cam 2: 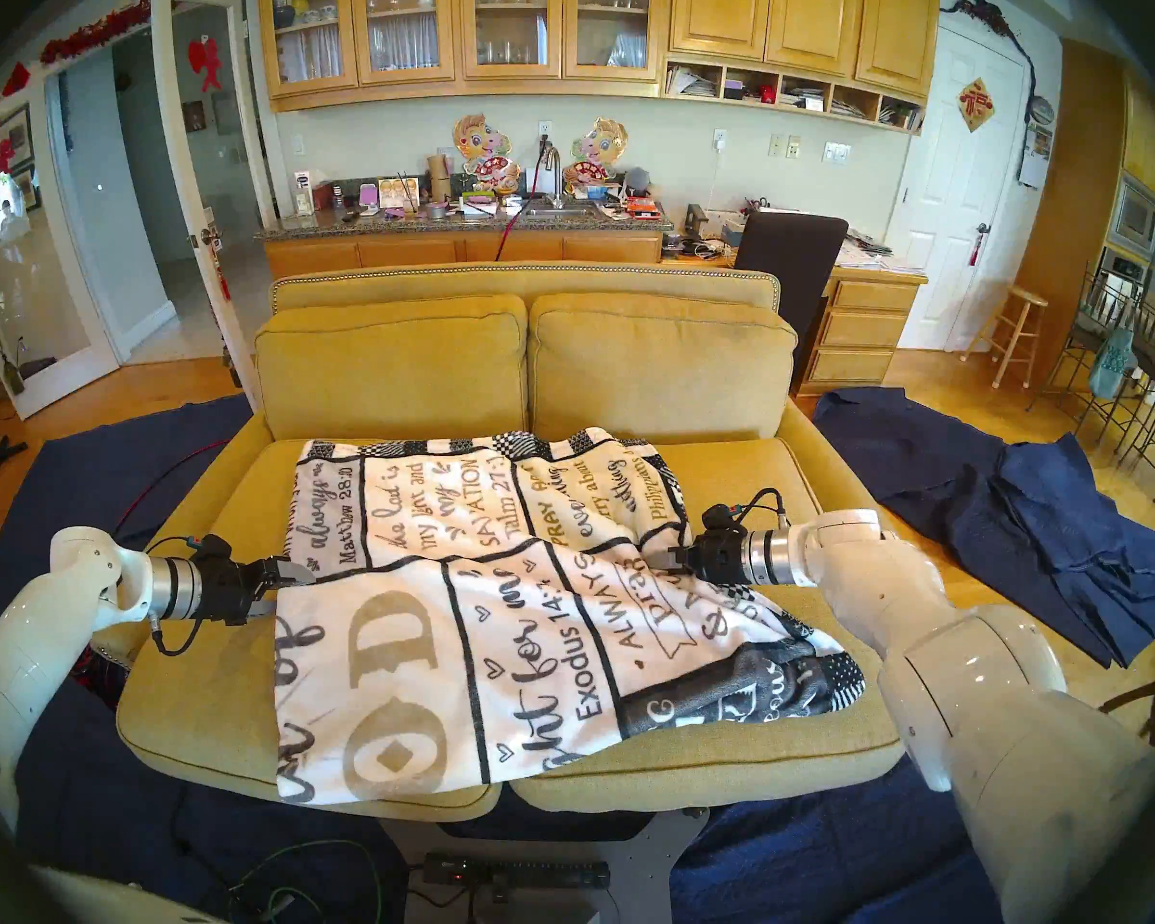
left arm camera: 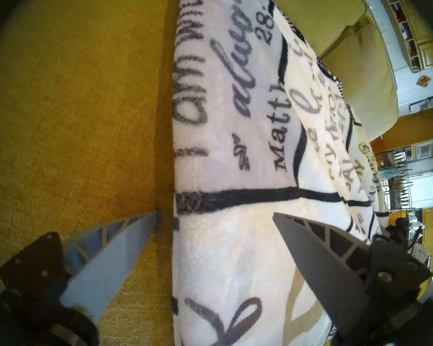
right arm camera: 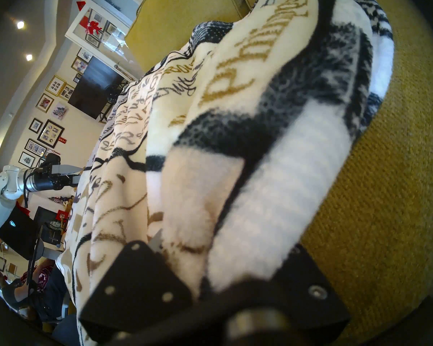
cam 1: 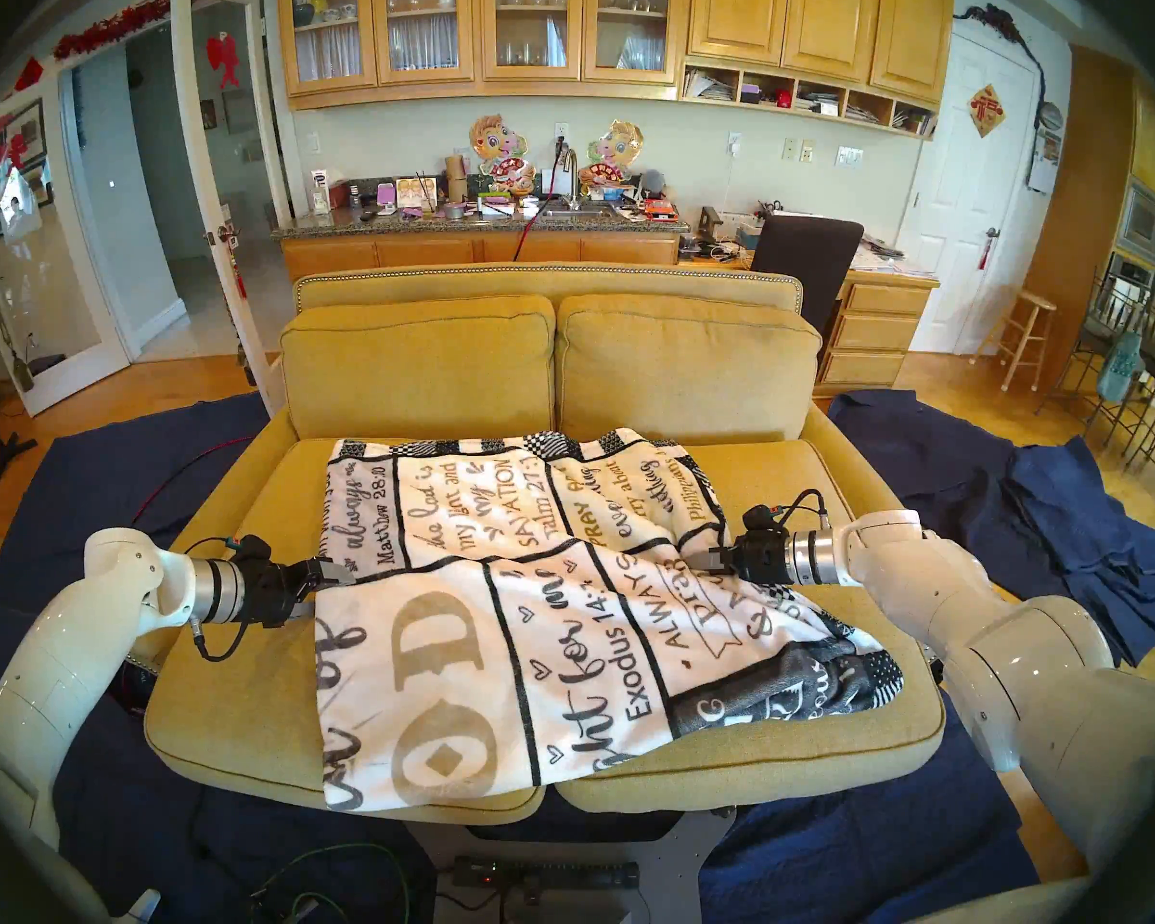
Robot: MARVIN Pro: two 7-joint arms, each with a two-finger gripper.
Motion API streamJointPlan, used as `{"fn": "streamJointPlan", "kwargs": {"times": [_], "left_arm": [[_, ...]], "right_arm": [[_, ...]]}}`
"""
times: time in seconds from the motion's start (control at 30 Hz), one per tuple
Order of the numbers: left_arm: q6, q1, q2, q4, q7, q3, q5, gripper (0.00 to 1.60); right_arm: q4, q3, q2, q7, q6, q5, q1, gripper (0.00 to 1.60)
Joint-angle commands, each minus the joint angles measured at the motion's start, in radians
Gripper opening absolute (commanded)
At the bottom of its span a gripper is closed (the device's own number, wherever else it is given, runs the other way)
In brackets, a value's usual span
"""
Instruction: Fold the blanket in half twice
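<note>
The blanket [cam 1: 495, 602] [cam 2: 461, 609], white fleece with black and tan lettering, lies on the seat of a yellow sofa [cam 1: 228, 669]. A near layer is drawn up over the far part, and its right near corner is crumpled. My left gripper [cam 1: 325, 589] [cam 2: 291, 589] [left arm camera: 216, 214] is open at the blanket's left edge, with one finger over the fleece [left arm camera: 235, 163] and the other over the bare seat. My right gripper [cam 1: 701, 559] [cam 2: 661, 556] is shut on a raised fold at the blanket's right side. There the fleece [right arm camera: 235, 138] bunches over its jaws and hides the fingertips.
The sofa's back cushions [cam 1: 421, 369] rise just behind the blanket. Navy blue cloths [cam 1: 1061, 522] cover the floor on both sides, heaped at the right. A power strip [cam 1: 541, 876] and cables lie on the floor in front of the sofa.
</note>
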State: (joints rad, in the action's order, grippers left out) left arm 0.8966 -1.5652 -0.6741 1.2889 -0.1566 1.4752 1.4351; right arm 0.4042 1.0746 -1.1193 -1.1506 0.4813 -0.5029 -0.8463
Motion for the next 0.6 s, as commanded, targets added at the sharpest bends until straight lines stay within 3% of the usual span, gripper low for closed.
{"fn": "streamJointPlan", "kwargs": {"times": [0.0,0.57], "left_arm": [[-0.017,0.063,0.003,0.001,-0.047,-0.018,-0.030,1.60],[-0.023,0.113,-0.029,-0.010,-0.103,-0.050,-0.052,1.60]], "right_arm": [[0.017,0.002,0.000,-0.018,-0.001,-0.003,0.020,0.00],[0.016,0.002,0.000,-0.017,-0.001,-0.003,0.020,0.00]]}}
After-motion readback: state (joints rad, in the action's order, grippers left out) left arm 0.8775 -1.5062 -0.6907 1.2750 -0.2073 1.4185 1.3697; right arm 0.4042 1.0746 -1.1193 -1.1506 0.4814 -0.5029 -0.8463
